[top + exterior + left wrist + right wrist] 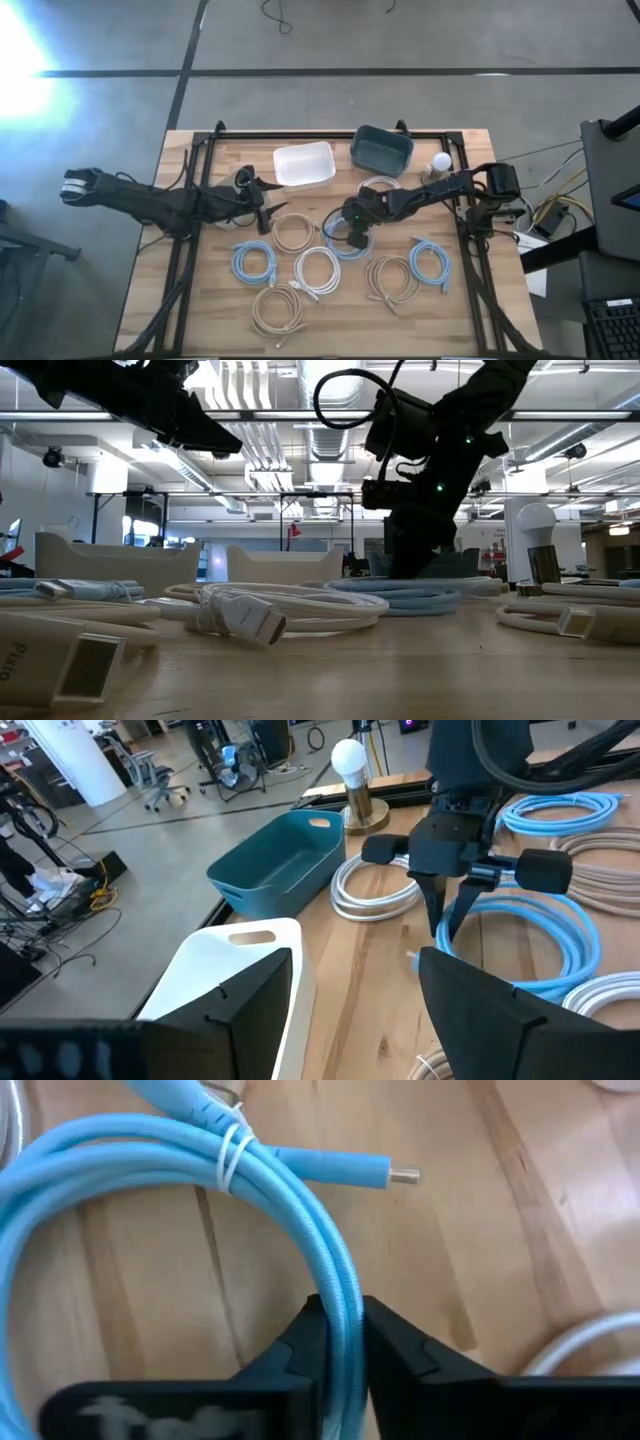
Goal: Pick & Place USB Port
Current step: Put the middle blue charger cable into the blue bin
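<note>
A light-blue coiled USB cable (352, 243) lies on the wooden table near its middle, tied with a white twist tie (232, 1152), its plug (400, 1176) resting on the wood. My right gripper (347, 228) reaches in from the table's right and is shut on this coil. My left gripper (265, 205) hovers open above the table left of centre, next to the white bin (305, 165), touching nothing. In the left wrist view my left gripper's (350, 1020) fingers frame the right gripper (450, 910) farther off. My right gripper (340, 1315) pinches the bundled strands of the blue coil's loop (335, 1275) between its two fingers, a short way round from the tie. The fingers come from above, pointing down, and lie across the strands. The coil (400, 595) rests flat on the table.
Several other coiled cables lie nearby: blue (255, 262), white (317, 270), beige (293, 232), beige (392, 278), beige, blue (430, 262), white (380, 190). A teal bin (382, 148) and the white bin stand at the far edge, with a light bulb on a stand (441, 162) to their right.
</note>
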`<move>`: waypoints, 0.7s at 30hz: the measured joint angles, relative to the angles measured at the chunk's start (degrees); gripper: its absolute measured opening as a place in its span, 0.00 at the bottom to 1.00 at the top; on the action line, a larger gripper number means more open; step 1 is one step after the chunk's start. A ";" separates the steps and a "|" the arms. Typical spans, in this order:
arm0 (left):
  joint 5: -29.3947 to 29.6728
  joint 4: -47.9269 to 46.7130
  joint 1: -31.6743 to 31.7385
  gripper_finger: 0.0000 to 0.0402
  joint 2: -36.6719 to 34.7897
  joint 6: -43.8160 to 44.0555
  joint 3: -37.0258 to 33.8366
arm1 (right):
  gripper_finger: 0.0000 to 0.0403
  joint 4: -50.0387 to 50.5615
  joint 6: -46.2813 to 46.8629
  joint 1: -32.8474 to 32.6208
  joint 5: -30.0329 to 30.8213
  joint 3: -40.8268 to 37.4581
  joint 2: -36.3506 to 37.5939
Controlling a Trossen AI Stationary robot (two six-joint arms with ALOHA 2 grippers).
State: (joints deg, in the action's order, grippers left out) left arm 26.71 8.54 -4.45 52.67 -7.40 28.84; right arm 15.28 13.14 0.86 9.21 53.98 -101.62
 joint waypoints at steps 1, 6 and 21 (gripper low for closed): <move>0.01 0.01 0.00 0.59 0.01 0.00 0.00 | 0.07 1.82 0.13 -0.02 -0.06 0.73 0.02; 0.01 0.00 0.00 0.58 0.03 0.01 -0.02 | 0.07 11.69 1.33 -0.09 0.30 5.16 1.52; 0.27 -0.02 0.00 0.58 0.03 -0.43 -0.04 | 0.10 26.18 3.48 0.92 35.08 9.91 14.08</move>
State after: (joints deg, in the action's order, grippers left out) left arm 26.98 8.51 -4.45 52.71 -7.83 28.80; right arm 41.46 16.62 1.78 44.29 63.89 -87.55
